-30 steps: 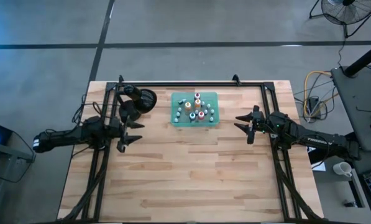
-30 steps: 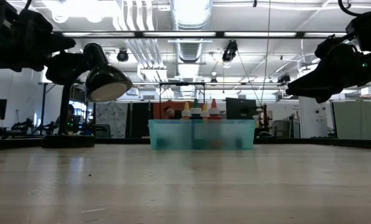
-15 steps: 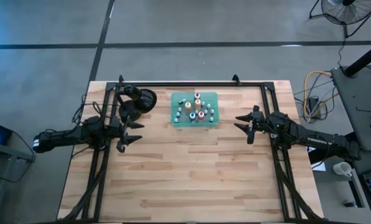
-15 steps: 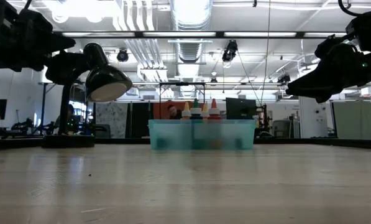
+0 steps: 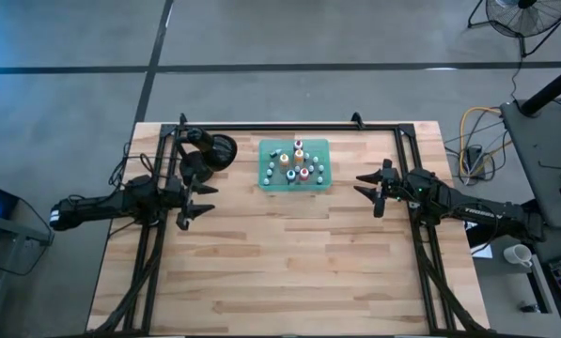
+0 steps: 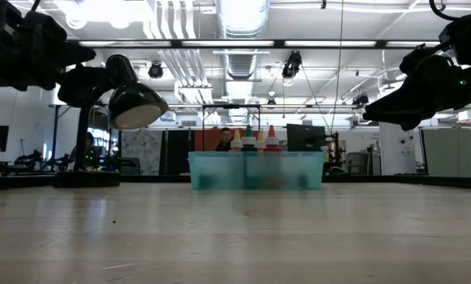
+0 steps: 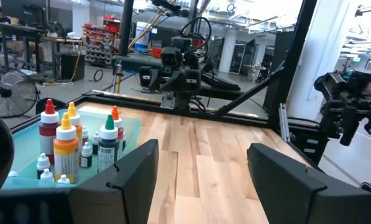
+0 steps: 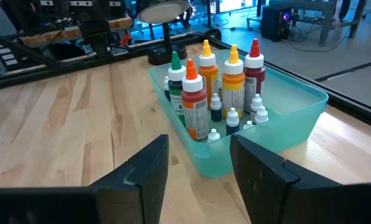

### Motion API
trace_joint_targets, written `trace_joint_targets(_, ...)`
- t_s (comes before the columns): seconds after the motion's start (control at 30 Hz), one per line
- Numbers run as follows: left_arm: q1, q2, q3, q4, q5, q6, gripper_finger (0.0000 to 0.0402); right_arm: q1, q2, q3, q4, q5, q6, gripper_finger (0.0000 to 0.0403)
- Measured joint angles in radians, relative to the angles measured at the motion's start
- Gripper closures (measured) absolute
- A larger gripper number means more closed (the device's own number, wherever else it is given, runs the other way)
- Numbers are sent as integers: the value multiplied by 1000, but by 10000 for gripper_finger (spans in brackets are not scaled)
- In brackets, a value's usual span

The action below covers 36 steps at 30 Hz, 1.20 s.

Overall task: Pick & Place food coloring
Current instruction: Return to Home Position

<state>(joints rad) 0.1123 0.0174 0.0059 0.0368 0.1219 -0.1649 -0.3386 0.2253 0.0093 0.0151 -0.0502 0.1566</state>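
The food coloring bottles [image 8: 217, 84] are seen mostly upright inside the teal bin [image 8: 284, 134], between the two claws and apart from both. The left claw [image 5: 203, 200] and right claw [image 5: 366, 192] are held part open and empty above the surface [image 5: 289, 263]. Placing is judged finished; only a retreat to the home pose is called for.

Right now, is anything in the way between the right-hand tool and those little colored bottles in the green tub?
Nothing visible does. Only bare table lies between the open right tool and the green tub. The tub's own wall rings the mostly upright food coloring bottles, so reaching them would likely mean coming in from above.
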Motion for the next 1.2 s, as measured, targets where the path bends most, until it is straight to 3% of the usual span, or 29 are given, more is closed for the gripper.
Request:
trace_joint_targets(0.53, 0, 4, 0, -3, 0, 0, 182, 29, -47, 0, 0, 0, -8, 239)
trace_joint_targets(0.83, 0, 4, 0, -4, 0, 0, 182, 209, -224, 1, -2, 6, -261, 239)
trace_joint_targets(0.93, 0, 4, 0, -4, 0, 0, 182, 266, -225, 1, 9, 7, -292, 239)
trace_joint_targets(1.2, 0, 7, 0, -4, 0, 0, 182, 401, -226, 1, 18, 187, -268, 239)
